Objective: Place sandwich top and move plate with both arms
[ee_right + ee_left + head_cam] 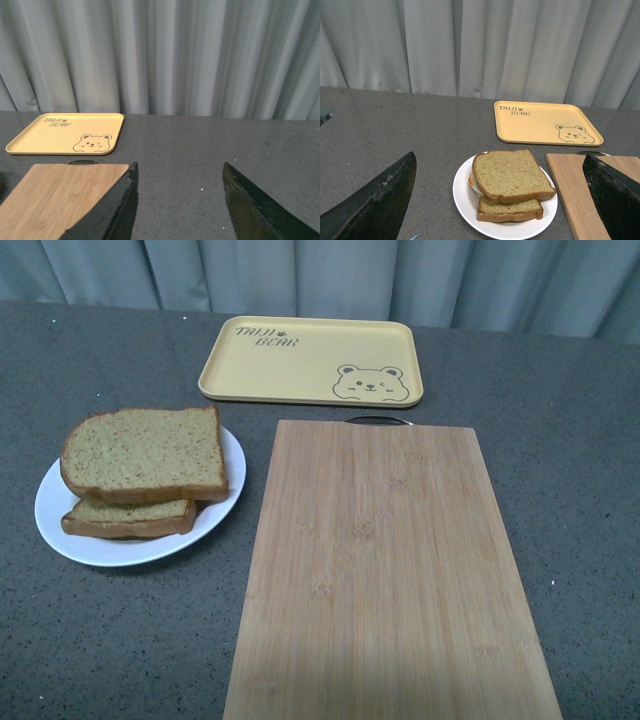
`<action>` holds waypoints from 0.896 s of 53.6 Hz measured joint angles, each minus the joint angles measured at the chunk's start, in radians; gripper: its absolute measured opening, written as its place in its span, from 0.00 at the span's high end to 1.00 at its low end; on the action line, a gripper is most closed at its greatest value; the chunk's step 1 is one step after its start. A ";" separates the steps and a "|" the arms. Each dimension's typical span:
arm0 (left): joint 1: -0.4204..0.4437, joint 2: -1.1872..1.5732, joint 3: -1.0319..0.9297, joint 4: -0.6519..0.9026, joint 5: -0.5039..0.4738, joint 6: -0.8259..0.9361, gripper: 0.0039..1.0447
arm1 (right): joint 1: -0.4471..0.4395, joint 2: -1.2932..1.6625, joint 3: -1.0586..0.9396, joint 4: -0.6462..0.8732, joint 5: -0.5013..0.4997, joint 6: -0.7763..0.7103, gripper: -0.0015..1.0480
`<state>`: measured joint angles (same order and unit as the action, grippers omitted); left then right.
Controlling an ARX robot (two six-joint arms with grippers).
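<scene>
The white plate [60, 530] sits on the table's left side. On it the sandwich top [145, 452], a brown speckled slice, lies shifted a little over a lower slice [130, 518]. In the left wrist view the plate [465, 200] and sandwich top [510, 175] lie between and beyond the fingers, with a bit of white and orange filling [472, 180] peeking out at one side. My left gripper [500, 156] is open and holds nothing. My right gripper [180, 165] is open over bare grey table, away from the plate. Neither arm shows in the front view.
A bamboo cutting board [390, 570] lies right of the plate and reaches the near edge. A yellow bear tray [310, 360] sits behind it. Grey curtains [160, 55] close off the back. The board [60, 195] is beside the right gripper's finger [115, 210].
</scene>
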<state>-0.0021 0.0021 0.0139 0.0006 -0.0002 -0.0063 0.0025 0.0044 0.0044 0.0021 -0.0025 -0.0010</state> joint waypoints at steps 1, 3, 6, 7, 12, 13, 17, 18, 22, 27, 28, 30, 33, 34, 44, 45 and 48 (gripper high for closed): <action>0.000 0.000 0.000 0.000 0.000 0.000 0.06 | 0.000 0.000 0.000 0.000 0.000 0.000 0.45; 0.000 0.000 0.000 0.000 0.000 0.000 0.06 | 0.000 0.000 0.000 0.000 0.000 0.000 0.38; 0.000 0.000 0.000 0.000 0.000 0.000 0.06 | 0.000 0.000 0.000 0.000 0.000 0.000 0.28; 0.000 0.000 0.000 0.000 0.000 0.000 0.06 | 0.000 0.000 0.000 0.000 0.000 0.000 0.25; -0.035 0.072 0.040 -0.097 -0.130 -0.070 0.06 | 0.000 0.000 0.000 0.000 0.000 0.001 0.07; -0.041 0.119 0.052 -0.105 -0.165 -0.100 0.06 | 0.000 0.000 0.000 0.000 0.000 0.001 0.08; -0.024 0.316 0.082 -0.031 -0.164 -0.206 0.06 | 0.000 0.000 0.000 0.000 -0.001 0.000 0.10; -0.019 0.346 0.088 -0.014 -0.154 -0.220 0.06 | 0.000 0.000 0.000 0.000 -0.001 0.000 0.09; 0.042 0.632 0.152 0.159 -0.055 -0.320 0.06 | 0.000 0.000 0.000 0.000 0.000 0.000 0.09; 0.105 0.925 0.246 0.301 0.062 -0.389 0.06 | 0.000 0.000 0.000 0.000 0.000 0.000 0.09; 0.116 0.988 0.269 0.323 0.098 -0.398 0.06 | 0.000 0.000 0.000 0.000 0.000 0.000 0.09; 0.140 1.115 0.319 0.354 0.156 -0.416 0.06 | 0.000 0.000 0.000 0.000 0.000 0.000 0.09; 0.172 1.322 0.410 0.361 0.240 -0.440 0.06 | 0.000 0.000 0.000 0.000 0.000 0.000 0.09; 0.179 1.379 0.433 0.372 0.257 -0.444 0.06 | 0.000 0.000 0.000 0.000 0.000 0.000 0.09; 0.286 1.836 0.691 0.330 0.389 -0.451 0.06 | 0.000 0.000 0.000 0.000 0.000 0.000 0.09; 0.295 1.861 0.708 0.326 0.397 -0.449 0.06 | 0.000 0.000 0.000 0.000 0.000 0.000 0.09; 0.332 1.937 0.766 0.301 0.438 -0.444 0.06 | 0.000 0.000 0.000 0.000 0.000 0.000 0.09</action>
<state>0.3302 1.9388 0.7803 0.3012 0.4374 -0.4503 0.0025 0.0044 0.0044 0.0017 -0.0025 -0.0006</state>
